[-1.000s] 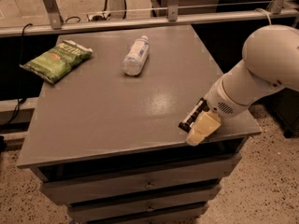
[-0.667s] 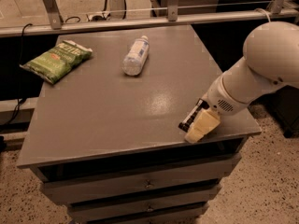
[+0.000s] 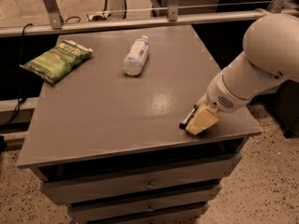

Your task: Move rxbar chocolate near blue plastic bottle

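Nothing's moved since prev. frame: gripper point(image 3: 198, 121) at table's point(image 3: 107, 111) front-right edge.
Choc bar point(image 3: 188, 117) dark strip against it; hold can't tell. Bottle point(image 3: 136, 56) lies at table's far side, well apart.

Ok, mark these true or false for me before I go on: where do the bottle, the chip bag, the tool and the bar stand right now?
1. The blue plastic bottle lies on its side on the tabletop. True.
2. The green chip bag sits at the front right corner. False: it lies at the far left corner.
3. The tool is low at the tabletop's front right edge. True.
4. The rxbar chocolate lies right beside the bottle. False: the dark bar shows at the tool, well apart from the bottle.
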You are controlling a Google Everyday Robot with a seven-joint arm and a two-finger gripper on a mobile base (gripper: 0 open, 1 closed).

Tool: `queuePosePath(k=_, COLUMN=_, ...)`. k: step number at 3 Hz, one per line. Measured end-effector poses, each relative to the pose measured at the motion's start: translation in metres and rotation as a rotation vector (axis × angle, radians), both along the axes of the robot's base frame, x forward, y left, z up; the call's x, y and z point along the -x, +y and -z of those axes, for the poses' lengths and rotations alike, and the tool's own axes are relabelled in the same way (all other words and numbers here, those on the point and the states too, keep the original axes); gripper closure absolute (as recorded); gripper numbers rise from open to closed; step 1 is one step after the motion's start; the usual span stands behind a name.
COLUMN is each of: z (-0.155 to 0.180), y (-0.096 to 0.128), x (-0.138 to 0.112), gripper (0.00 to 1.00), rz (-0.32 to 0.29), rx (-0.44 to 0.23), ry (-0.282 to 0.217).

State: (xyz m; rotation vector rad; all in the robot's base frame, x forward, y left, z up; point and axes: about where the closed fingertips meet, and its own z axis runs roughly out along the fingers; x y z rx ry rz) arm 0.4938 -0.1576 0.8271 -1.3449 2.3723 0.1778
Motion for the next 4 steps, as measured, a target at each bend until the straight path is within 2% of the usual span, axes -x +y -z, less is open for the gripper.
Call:
queuePosePath(k=1, z=0.000, y=0.000, x=0.000, gripper=1.00, rz=0.000, rx=0.000, ry=0.000)
queuePosePath(k=2, z=-0.033, y=-0.009, x=-0.021, gripper=1.00, rz=-0.017, rx=-0.006, ry=-0.077)
queuePosePath(k=3, z=-0.101, y=-0.033, x=-0.053, gripper=1.00, rz=-0.047, rx=-0.049, ry=-0.233)
queuePosePath(k=4, z=-0.132, y=-0.032, x=-0.062, gripper=1.00, rz=-0.056, rx=-0.055, ry=-0.299)
